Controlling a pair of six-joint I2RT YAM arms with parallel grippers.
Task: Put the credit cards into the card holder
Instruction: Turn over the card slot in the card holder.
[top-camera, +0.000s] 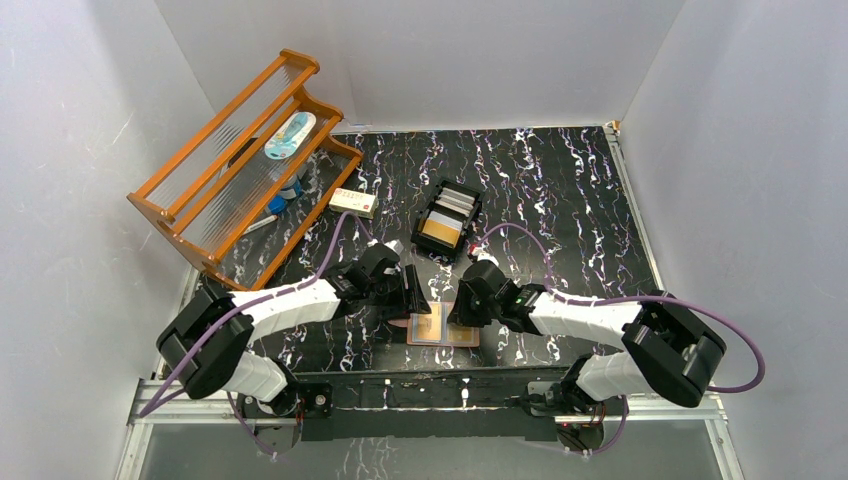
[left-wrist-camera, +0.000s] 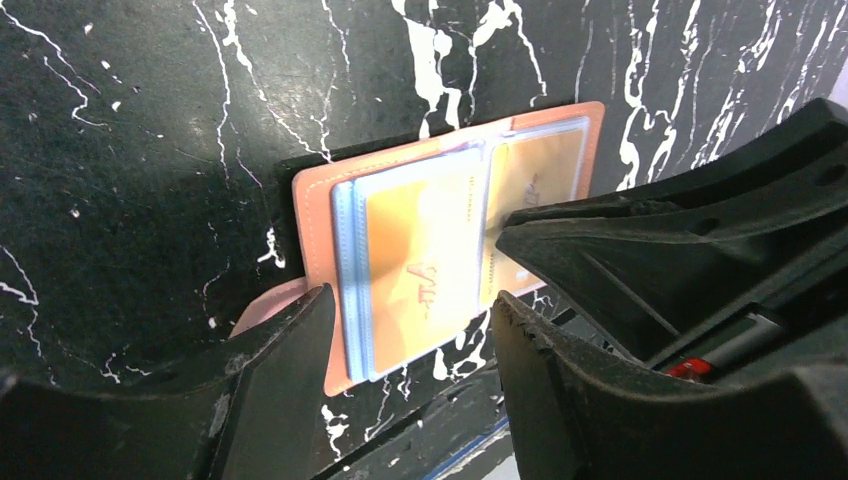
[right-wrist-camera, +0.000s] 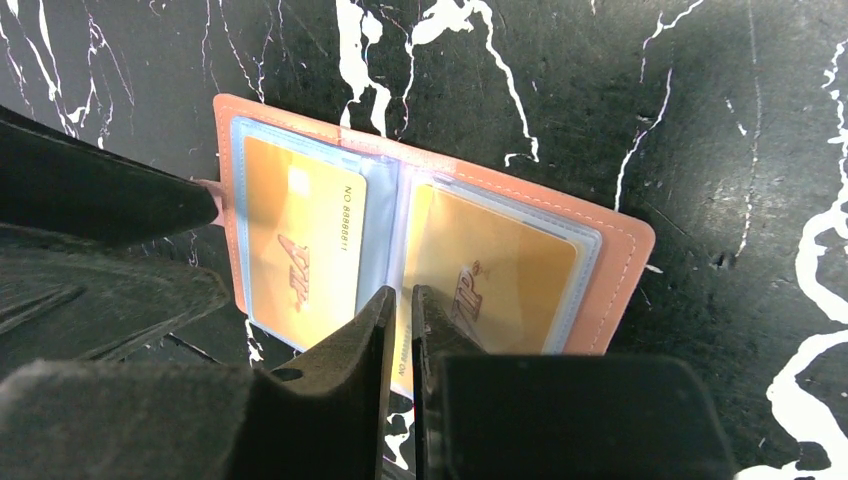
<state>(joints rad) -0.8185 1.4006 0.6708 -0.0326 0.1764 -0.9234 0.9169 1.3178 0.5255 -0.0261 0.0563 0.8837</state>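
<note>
Two sleeved credit cards (left-wrist-camera: 425, 230) lie below my released left tool (left-wrist-camera: 412, 310); my near-clenched right tool (right-wrist-camera: 403, 300) could drag the card holder (right-wrist-camera: 622, 268).

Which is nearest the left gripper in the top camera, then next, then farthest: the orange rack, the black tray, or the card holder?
1. card holder: lying open right beside the left gripper, at the front.
2. black tray: farther back, in the middle.
3. orange rack: far back on the left.
</note>
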